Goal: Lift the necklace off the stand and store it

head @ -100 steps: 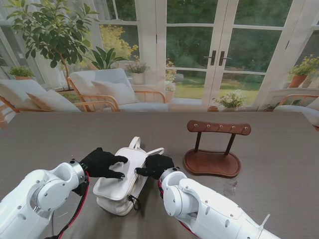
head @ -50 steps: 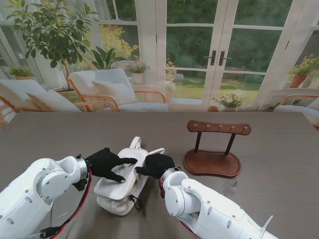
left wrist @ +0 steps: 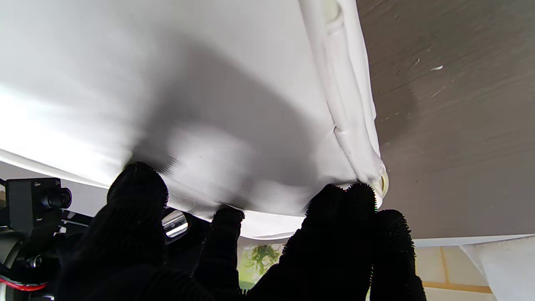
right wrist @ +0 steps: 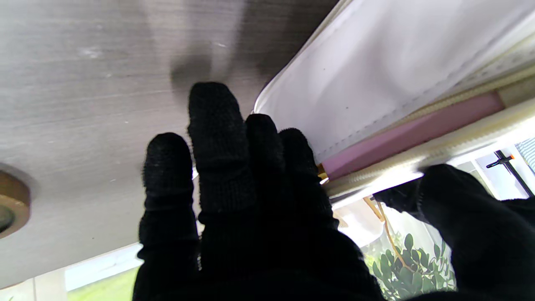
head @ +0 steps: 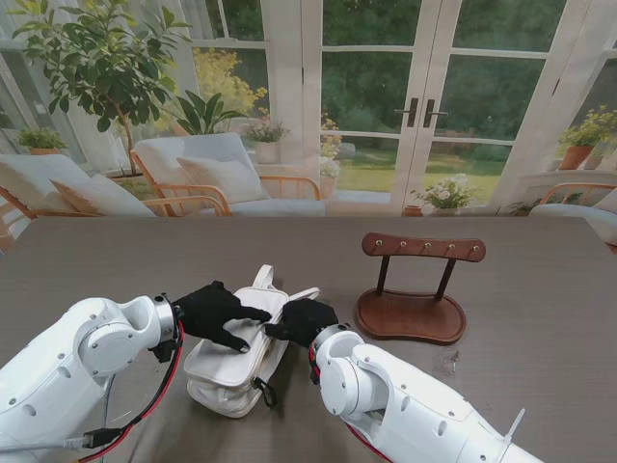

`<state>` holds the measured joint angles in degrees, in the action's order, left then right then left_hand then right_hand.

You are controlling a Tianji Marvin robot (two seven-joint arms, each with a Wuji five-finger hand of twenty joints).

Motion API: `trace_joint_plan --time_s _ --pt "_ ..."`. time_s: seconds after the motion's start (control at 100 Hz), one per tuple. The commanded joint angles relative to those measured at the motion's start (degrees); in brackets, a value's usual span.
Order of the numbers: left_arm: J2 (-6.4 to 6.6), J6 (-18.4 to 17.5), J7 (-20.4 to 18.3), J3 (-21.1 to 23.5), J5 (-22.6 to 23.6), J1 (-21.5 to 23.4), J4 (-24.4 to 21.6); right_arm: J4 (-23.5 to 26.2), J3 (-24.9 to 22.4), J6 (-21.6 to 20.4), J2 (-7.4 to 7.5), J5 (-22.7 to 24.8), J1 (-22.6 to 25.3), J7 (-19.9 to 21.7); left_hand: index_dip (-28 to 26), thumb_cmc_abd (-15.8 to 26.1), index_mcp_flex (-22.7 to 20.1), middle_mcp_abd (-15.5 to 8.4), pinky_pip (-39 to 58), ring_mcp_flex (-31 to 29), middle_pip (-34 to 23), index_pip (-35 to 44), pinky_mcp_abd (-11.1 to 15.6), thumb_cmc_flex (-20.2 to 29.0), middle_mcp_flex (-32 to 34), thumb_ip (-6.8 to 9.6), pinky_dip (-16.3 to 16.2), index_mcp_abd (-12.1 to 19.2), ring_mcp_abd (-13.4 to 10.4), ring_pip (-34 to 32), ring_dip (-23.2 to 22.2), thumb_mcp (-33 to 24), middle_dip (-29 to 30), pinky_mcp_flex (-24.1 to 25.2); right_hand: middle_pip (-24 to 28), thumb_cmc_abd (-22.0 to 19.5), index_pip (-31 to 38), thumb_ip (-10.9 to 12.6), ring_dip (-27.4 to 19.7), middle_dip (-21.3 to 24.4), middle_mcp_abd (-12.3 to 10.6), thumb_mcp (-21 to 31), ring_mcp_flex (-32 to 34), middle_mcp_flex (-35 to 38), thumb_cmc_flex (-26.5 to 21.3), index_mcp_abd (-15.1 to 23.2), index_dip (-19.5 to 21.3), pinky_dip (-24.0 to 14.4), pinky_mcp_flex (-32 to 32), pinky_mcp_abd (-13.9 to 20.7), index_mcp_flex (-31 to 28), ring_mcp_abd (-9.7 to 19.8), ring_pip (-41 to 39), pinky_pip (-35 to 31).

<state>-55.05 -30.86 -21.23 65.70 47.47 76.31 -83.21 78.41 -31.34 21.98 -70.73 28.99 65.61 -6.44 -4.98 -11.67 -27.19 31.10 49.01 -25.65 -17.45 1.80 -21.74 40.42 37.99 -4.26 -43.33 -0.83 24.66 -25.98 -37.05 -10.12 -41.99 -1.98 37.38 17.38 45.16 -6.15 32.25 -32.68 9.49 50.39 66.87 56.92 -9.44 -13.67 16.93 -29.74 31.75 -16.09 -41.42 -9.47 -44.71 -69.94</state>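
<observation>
A white bag (head: 236, 362) lies on the table in front of me, its zip side toward the right hand. My left hand (head: 217, 313) rests on its top, and its black-gloved fingers (left wrist: 338, 217) reach across toward the bag's right edge. My right hand (head: 302, 320) is at the bag's right rim. There the fingers (right wrist: 217, 138) lie on one side and the thumb on the other side of the zip edge, where pink lining (right wrist: 418, 129) shows. The wooden stand (head: 415, 289) is to the right, with bare pegs. No necklace is visible.
The stand's brown base (head: 410, 316) sits close beside my right forearm. The dark wood table (head: 540, 318) stretches back to the windows. A dark zip pull (head: 260, 391) hangs at the bag's near end.
My left hand has slid to the right and farther across the top of the bag. The bag has shifted slightly under it. The right hand has stayed at the rim.
</observation>
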Motion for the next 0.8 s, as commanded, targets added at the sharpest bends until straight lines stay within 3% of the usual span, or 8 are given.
trace_joint_plan --time_s 0.0,0.2,0.37,0.46,0.6,0.79 --pt "-1.04 -1.1 -1.8 -2.3 -0.3 -0.2 0.4 0.1 0.4 -0.6 -0.82 -0.2 0.3 1.2 -4.3 0.3 -7.5 -14.9 -1.0 -1.0 3.7 7.5 6.0 0.1 -0.6 1.47 0.0 5.0 -3.7 1.5 0.8 -0.2 1.7 -0.5 0.8 -0.9 -2.6 -0.8 0.4 0.7 -2.1 5.9 1.2 -1.9 -0.7 5.2 -1.0 -1.1 2.3 1.1 2.7 0.9 -1.3 -2.6" --pt "-0.90 1.8 -2.5 -6.0 1.6 -2.4 2.1 1.5 -0.8 -1.6 0.00 0.3 1.1 1.7 -8.9 2.0 -14.8 -15.1 -2.1 -0.8 0.1 10.1 4.9 -0.6 1.3 1.68 0.6 3.5 -3.9 0.6 0.1 2.4 -2.6 -0.2 0.5 0.5 -1.9 -0.4 -0.3 0.9 -2.2 5.4 -0.2 -2.8 2.2 7.5 -0.8 -0.9 2.0 1.4 2.1 1.3 0.2 -2.3" --pt "-0.80 4.0 -2.1 -7.6 4.7 -2.4 2.6 4.4 -3.8 -1.4 1.23 2.8 3.8 1.0 -10.7 2.3 -18.2 -15.5 -1.7 -1.5 -1.5 11.4 4.9 -0.6 1.8 1.91 0.3 2.0 -3.9 -0.7 -0.8 3.9 -4.4 -0.7 -4.0 2.0 -2.4 0.0 -3.4 4.1 -1.5 3.9 -3.5 -3.8 3.4 8.5 -0.6 0.9 -0.1 -0.2 2.5 -0.6 9.1 2.4" --pt "-0.74 4.9 -1.9 -7.5 6.3 -1.7 2.4 7.2 -6.3 -0.3 1.88 4.3 6.5 0.3 -11.6 2.4 -19.9 -15.4 -1.5 -1.7 -1.9 12.3 4.9 -0.6 2.1 1.97 0.2 1.3 -3.9 -0.9 -0.8 4.3 -4.6 -0.9 -4.7 2.8 -1.8 0.0 -3.9 4.9 -1.0 2.9 -3.6 -3.5 3.4 8.9 -0.1 1.1 -0.3 -0.6 1.2 -1.4 10.9 3.1" --pt "-0.57 5.4 -2.0 -6.7 8.7 -0.4 1.6 11.7 -10.8 1.4 2.25 6.6 12.8 -3.6 -12.6 2.5 -21.5 -15.7 -1.0 -2.2 -2.5 13.1 5.1 -0.5 2.7 2.06 0.2 0.4 -4.1 -1.1 -0.9 4.8 -4.7 -1.4 0.4 6.7 3.3 0.4 -2.2 1.6 -2.2 3.0 -1.5 -1.4 1.3 9.8 3.8 0.9 0.9 -0.7 -2.1 -0.9 8.6 2.4" --pt "-0.36 6.2 -3.6 -4.7 9.9 1.8 0.3 15.0 -14.8 -3.1 3.13 8.4 20.2 -6.7 -13.3 2.7 -21.6 -15.6 -0.7 -2.0 -2.7 13.0 5.3 -0.3 2.5 2.15 0.5 0.0 -4.1 -1.0 -0.7 5.2 -4.6 -1.2 0.6 13.5 2.5 -0.2 -1.6 0.4 -2.8 3.0 -4.2 -3.6 -1.5 9.7 4.7 0.8 -0.8 -0.1 1.0 -0.2 8.1 2.5"
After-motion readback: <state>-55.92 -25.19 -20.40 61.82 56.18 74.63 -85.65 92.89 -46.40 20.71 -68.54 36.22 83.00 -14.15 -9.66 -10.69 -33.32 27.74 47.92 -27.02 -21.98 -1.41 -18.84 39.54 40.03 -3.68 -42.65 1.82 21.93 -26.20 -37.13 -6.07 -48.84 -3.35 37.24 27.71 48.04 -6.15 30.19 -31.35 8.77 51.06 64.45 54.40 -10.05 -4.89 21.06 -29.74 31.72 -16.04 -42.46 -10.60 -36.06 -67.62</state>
